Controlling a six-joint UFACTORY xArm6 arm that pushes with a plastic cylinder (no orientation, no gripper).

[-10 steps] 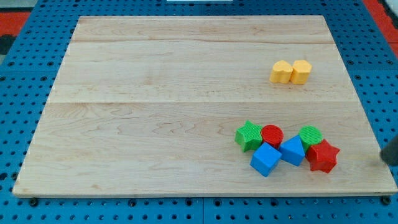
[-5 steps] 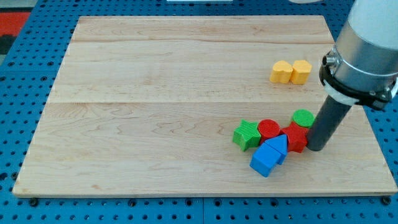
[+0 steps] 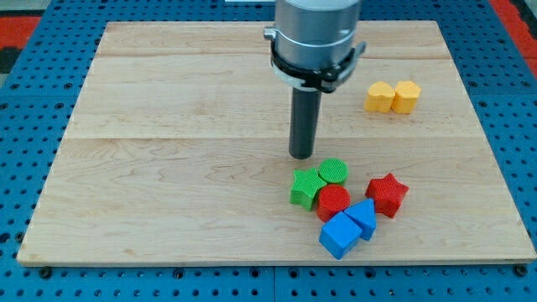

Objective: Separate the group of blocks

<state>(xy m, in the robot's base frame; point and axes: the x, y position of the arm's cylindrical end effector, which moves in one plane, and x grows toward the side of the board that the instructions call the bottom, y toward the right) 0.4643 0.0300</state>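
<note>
My tip point(image 3: 300, 156) rests on the board just above and left of a cluster of blocks, a small gap from the green cylinder point(image 3: 333, 171). The cluster holds a green star point(image 3: 305, 187), the green cylinder, a red cylinder point(image 3: 333, 201), a red star point(image 3: 387, 194) and two blue blocks point(image 3: 339, 235) point(image 3: 363, 216). The red star stands slightly apart at the cluster's right. Two yellow blocks point(image 3: 380, 96) point(image 3: 406, 96) sit side by side, touching, at the view's upper right.
The wooden board point(image 3: 185, 126) lies on a blue pegboard surface point(image 3: 17, 151). The arm's grey body point(image 3: 316, 33) hangs over the board's upper middle.
My tip swept in from the view's right, through the cluster, to its upper left. The cluster shifted left and rearranged; the red star now sits apart on the right. The yellow blocks have not moved.
</note>
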